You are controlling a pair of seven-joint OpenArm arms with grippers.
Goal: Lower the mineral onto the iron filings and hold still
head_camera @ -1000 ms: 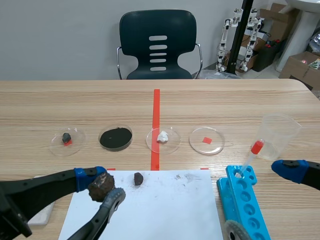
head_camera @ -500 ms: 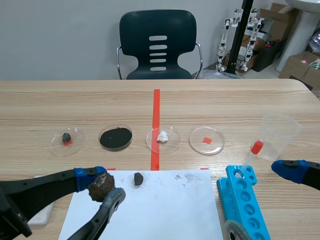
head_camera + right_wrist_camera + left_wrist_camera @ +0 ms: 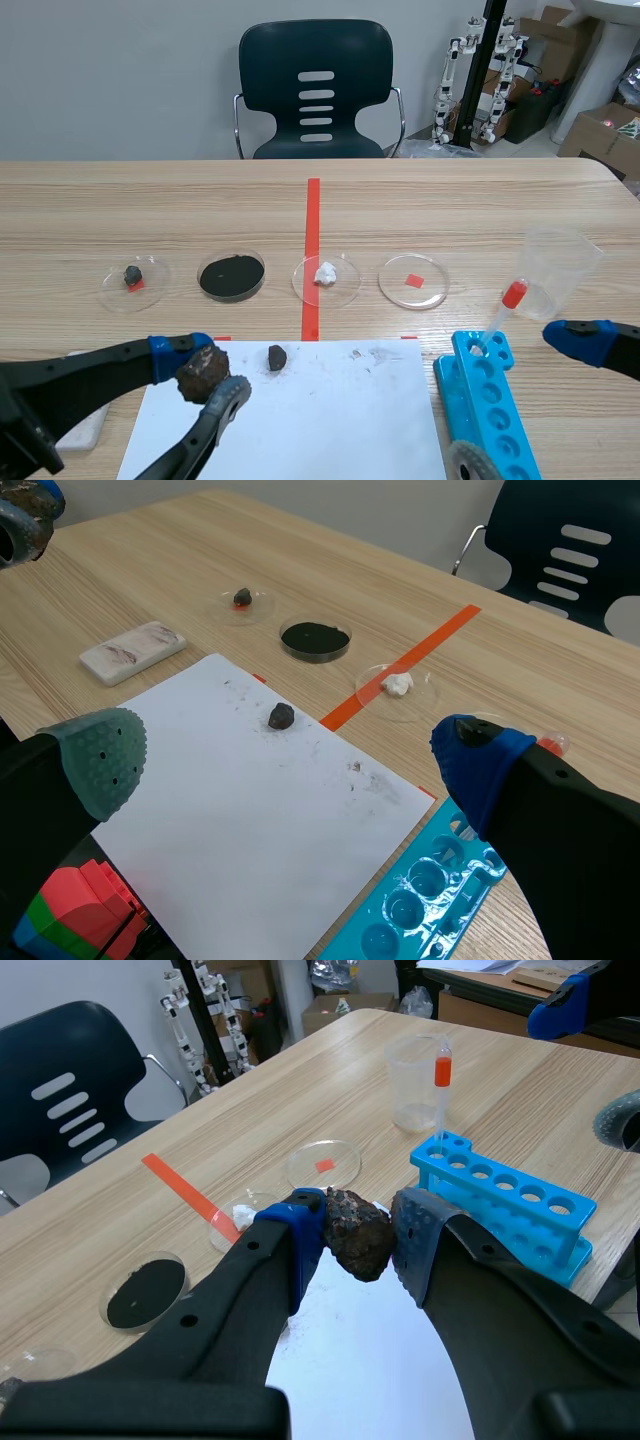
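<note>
My left gripper [image 3: 203, 377] [image 3: 357, 1237] is shut on a rough dark brown mineral [image 3: 202, 372] [image 3: 359, 1233], held above the near left part of the white paper sheet [image 3: 310, 410]. The dish of black iron filings [image 3: 232, 275] [image 3: 146, 1291] [image 3: 315, 637] sits farther back, left of the red tape line, well ahead of the mineral. My right gripper [image 3: 290, 755] stands open over the right side of the table; in the scene view one blue fingertip [image 3: 580, 340] shows at the right edge and a grey one at the bottom by the rack.
A small dark stone [image 3: 277, 357] [image 3: 281, 716] lies on the paper. Dishes hold a dark lump [image 3: 133, 274], a white lump [image 3: 325, 273] and a red square [image 3: 414, 280]. A blue tube rack [image 3: 490, 400], a red-capped dropper [image 3: 500, 312] and a plastic cup [image 3: 556, 265] stand right. A white block [image 3: 133, 652] lies left.
</note>
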